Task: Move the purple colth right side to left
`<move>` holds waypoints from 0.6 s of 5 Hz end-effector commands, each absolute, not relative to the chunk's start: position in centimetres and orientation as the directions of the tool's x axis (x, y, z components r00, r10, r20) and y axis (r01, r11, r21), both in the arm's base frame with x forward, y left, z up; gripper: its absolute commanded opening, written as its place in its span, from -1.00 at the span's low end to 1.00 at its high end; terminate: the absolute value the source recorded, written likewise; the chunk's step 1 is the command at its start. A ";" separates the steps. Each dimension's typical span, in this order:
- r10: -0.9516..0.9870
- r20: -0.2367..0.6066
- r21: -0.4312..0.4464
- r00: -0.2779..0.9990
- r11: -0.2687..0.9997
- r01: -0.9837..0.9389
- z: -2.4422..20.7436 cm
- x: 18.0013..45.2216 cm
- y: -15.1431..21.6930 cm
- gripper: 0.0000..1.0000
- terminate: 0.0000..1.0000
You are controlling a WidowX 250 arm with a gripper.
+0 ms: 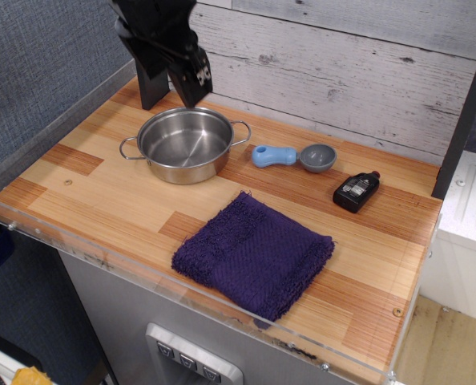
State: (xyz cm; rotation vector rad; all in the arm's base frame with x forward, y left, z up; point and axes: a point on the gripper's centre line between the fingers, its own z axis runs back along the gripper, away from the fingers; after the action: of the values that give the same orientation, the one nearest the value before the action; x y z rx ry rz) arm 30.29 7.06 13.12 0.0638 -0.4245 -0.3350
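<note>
The purple cloth [254,253] is a dark, fuzzy folded square with frayed edges. It lies flat at the front of the wooden tabletop, right of centre, close to the clear front rim. My black gripper [191,80] hangs at the back left, above the far rim of the steel pot [185,144], far from the cloth and holding nothing that shows. Its fingers overlap into one dark shape, but they are open.
A blue-handled grey scoop [292,156] lies right of the pot. A small black bottle [356,191] lies at the right. A black post [151,80] stands at the back left corner. A clear acrylic rim [222,309] edges the tabletop's front.
</note>
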 end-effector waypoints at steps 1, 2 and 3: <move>-0.376 0.307 0.162 0.874 0.926 0.341 12.5 28.1 4.1 1.00 -1.00; -0.424 0.261 0.145 0.867 0.905 0.399 11.0 27.7 2.1 1.00 -1.00; -0.440 0.234 0.115 0.867 0.898 0.425 9.5 26.6 0.4 1.00 -1.00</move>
State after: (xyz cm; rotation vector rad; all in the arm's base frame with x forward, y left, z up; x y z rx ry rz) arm 26.37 0.22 8.70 0.0503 -0.2346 -0.4525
